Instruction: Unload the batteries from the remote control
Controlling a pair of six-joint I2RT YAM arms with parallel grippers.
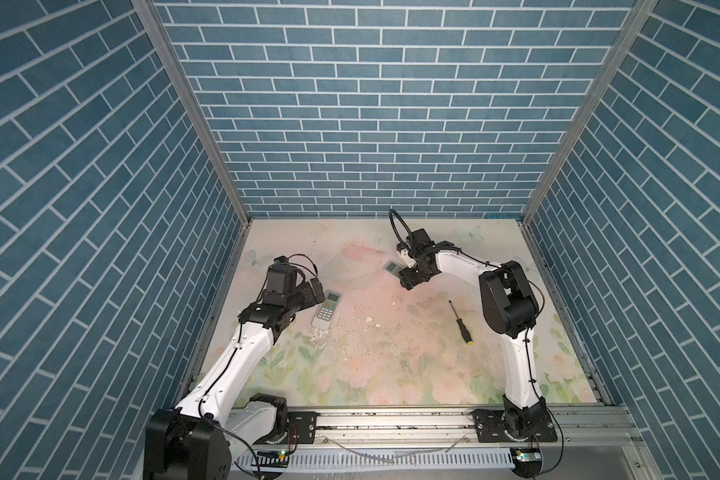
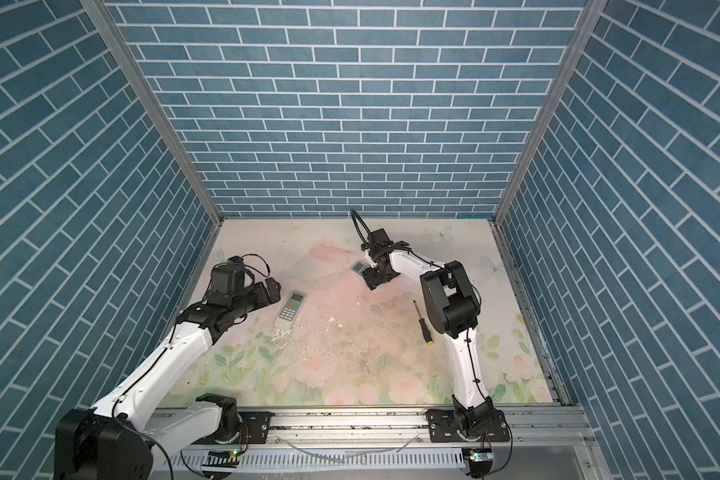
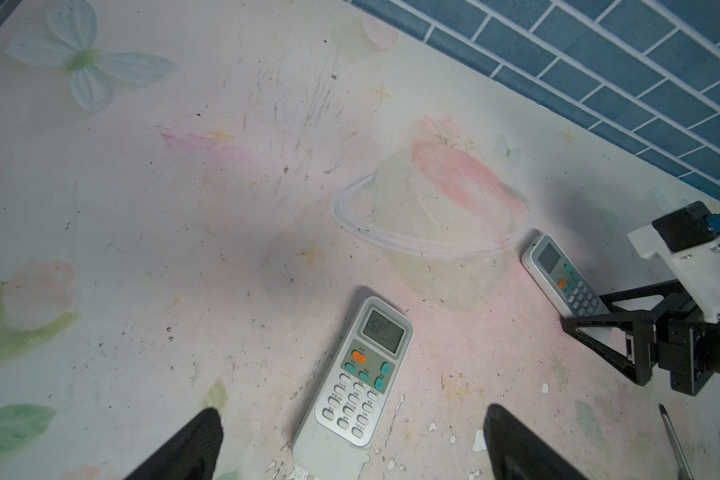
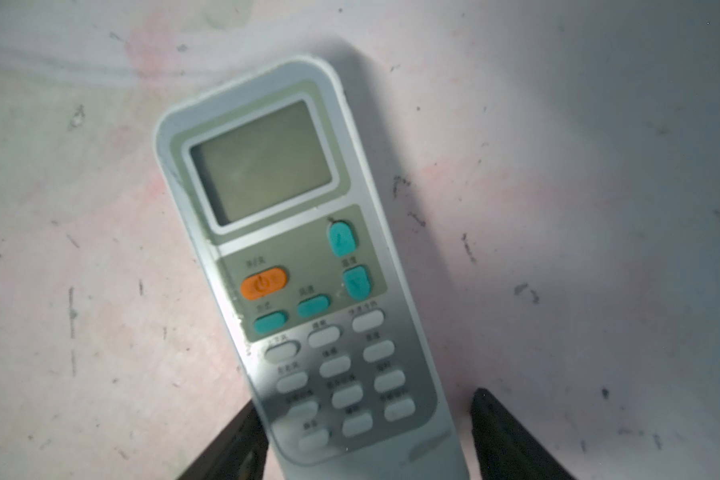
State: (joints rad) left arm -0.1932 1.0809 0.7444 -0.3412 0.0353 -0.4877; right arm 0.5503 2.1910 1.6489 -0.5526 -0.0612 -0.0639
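I see the floral tabletop (image 1: 391, 374); my left hand (image 1: 319, 291) hangs released just beside the lit remote (image 3: 356, 374), display "26.0"; my right hand (image 4: 364, 399), beyond the lit remote, straddles the blank remote (image 4: 292, 257), unclenched, a gap showing; both lie keypad-up, batteries hidden; the screwdriver (image 1: 459, 322) lies right of the lit remote.

Smooth grey plastic remote (image 4: 308, 270), scuffed, flaking matt printed tabletop (image 3: 142, 208), metal-shafted screwdriver (image 1: 460, 322), black plastic handle

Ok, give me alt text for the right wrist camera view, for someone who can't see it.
An air-conditioner remote lies face up, screen blank, on a scuffed pink tabletop. The right hand straddles its lower end with two black fingers, a gap showing beside one.
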